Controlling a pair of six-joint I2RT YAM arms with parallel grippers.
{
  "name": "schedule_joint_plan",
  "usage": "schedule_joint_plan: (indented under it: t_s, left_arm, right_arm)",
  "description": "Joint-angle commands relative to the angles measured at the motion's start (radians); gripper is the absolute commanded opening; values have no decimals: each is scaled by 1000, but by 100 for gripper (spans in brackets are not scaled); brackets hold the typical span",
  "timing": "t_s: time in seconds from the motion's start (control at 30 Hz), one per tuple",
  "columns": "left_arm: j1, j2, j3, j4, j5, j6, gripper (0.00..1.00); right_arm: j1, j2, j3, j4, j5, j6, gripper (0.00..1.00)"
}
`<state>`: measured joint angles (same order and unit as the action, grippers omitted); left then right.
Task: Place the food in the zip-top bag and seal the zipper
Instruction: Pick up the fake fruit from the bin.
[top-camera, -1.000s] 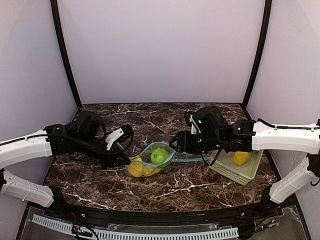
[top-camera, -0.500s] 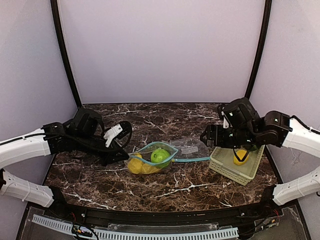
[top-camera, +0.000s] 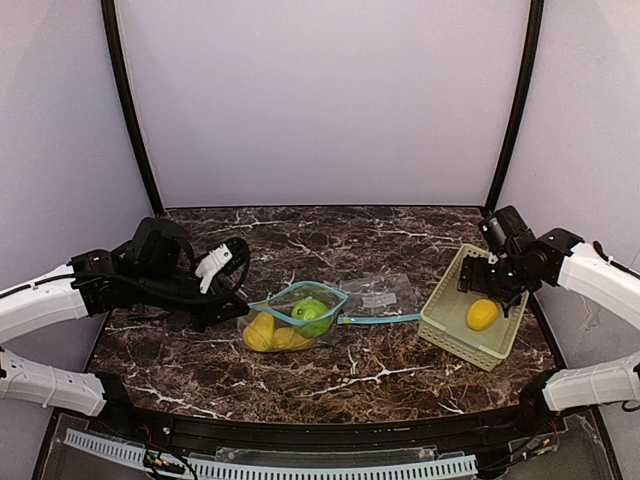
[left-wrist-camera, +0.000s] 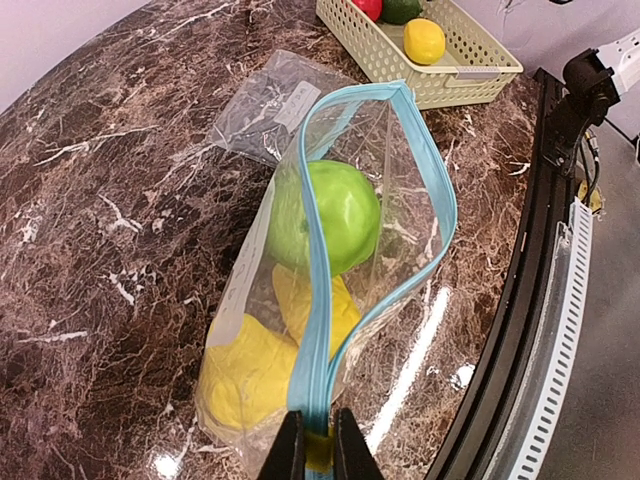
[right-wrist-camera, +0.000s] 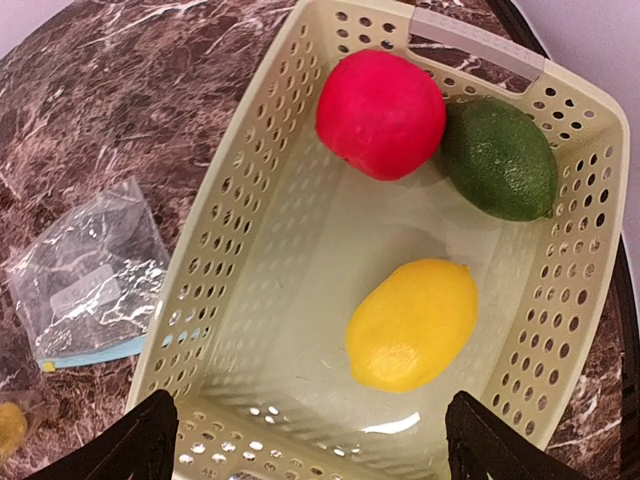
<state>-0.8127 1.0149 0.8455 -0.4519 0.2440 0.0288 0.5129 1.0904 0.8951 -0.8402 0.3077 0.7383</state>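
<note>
One red ball, one dark green piece just beside it, and one yellow lemon set apart lie in the pale green basket at the right side of the desk. Above them hangs the right claw, fingers spread wide, holding nothing. The left claw is clamped on the blue zipper edge of the zip-top bag, whose mouth gapes. Inside the bag sit a light green ball and yellow pieces
</note>
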Motion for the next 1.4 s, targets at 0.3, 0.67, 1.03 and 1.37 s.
schedule_joint_plan:
  t_s: [0.3, 0.67, 1.03, 1.37]
  left_arm:
    - [-5, -20, -17, -13, -24, -9, 1]
    - [-5, -12, -17, -16, -35, -6, 1]
    - [-4, 1, -16, -19, -35, -4, 1]
    - [-5, 9, -13, -21, -26, -4, 1]
  right_arm:
    - [-308, 231, 23, 297, -148, -222, 83]
    - [-400, 413, 89, 377, -198, -281, 80]
    - [-412, 519, 136, 380, -152, -287, 80]
    - [-413, 554, 148, 383, -127, -293, 77]
